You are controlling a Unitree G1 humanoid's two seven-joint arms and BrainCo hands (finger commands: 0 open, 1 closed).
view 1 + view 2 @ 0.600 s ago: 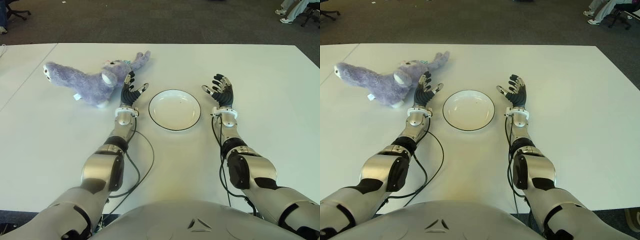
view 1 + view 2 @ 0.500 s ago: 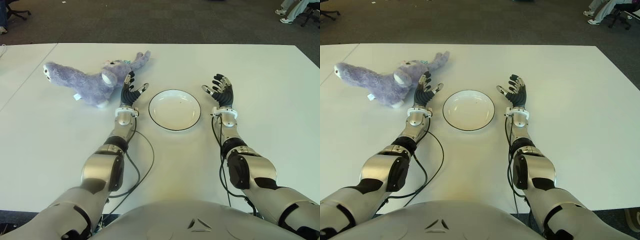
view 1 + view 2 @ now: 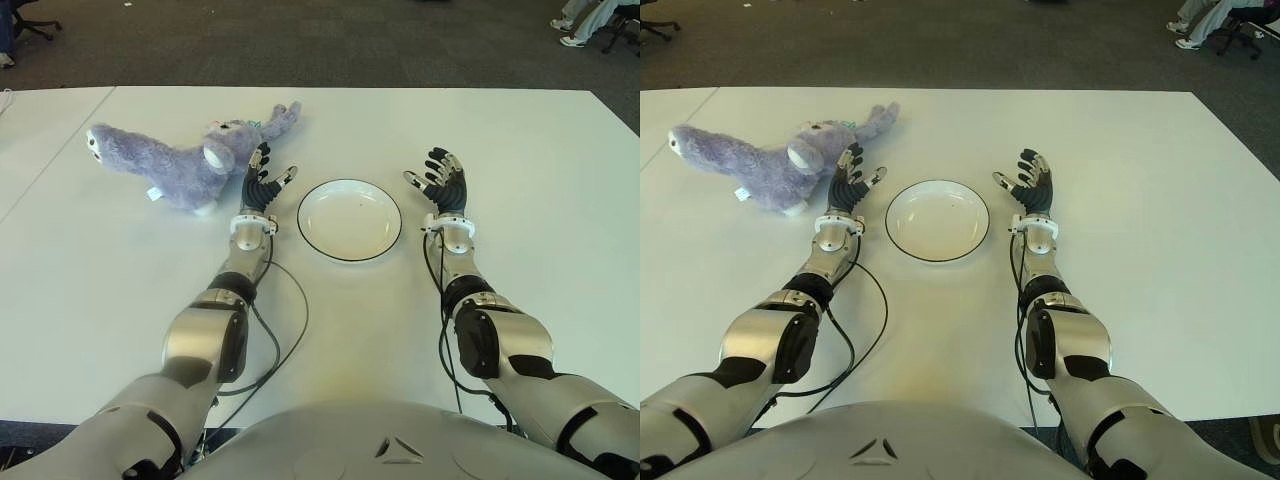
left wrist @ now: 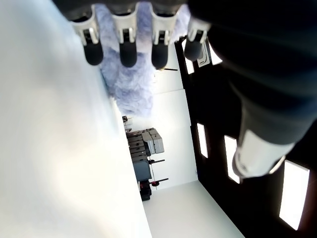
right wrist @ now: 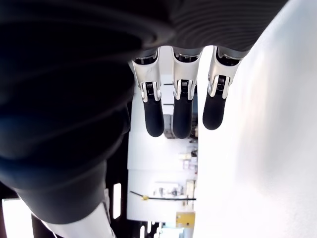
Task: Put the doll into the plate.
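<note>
Long purple plush doll [image 3: 185, 160] lies on the white table [image 3: 520, 140], long axis running left–right, just beyond and left of the empty, splayed left hand [image 3: 263, 185]. Round white black-rimmed plate [image 3: 349, 219] sits between this nearer hand and the equally empty, splayed right hand [image 3: 441, 182].

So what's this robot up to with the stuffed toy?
It is meant to put the purple doll into the white plate, but has not picked it up. Its left hand sits open right beside the doll, between it and the plate. The right hand is open on the plate's other side. The plate holds nothing.
</note>
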